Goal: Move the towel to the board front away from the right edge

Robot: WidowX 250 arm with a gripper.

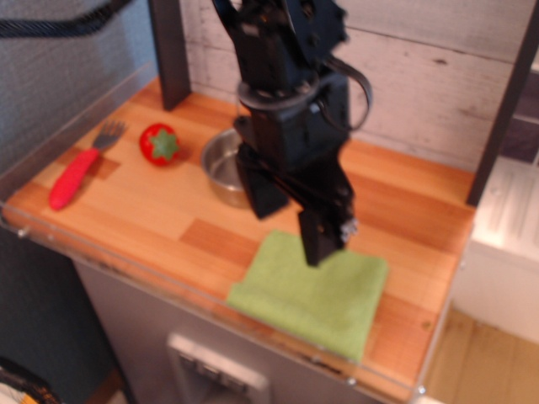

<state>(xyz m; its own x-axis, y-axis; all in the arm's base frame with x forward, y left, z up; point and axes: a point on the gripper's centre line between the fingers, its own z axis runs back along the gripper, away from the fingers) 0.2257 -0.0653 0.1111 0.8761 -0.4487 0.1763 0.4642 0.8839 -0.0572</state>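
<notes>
In the single, somewhat blurred view, the light-green towel (313, 293) lies flat near the front edge of the wooden surface (152, 210), toward its right end. The gripper (290, 223) hangs above the towel's rear part, its black fingers (322, 234) apart and empty. Behind sit a steel pan (221, 168), a toy tomato (159, 144) and a red-handled fork (77, 172).

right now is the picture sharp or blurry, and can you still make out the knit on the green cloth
In observation.image the whole frame is soft with blur; the flat light-green folded towel shows as smooth colour with no knit visible, the black robot gripper above it has smeared edges, and the round steel pan shows only a dull highlight.
</notes>
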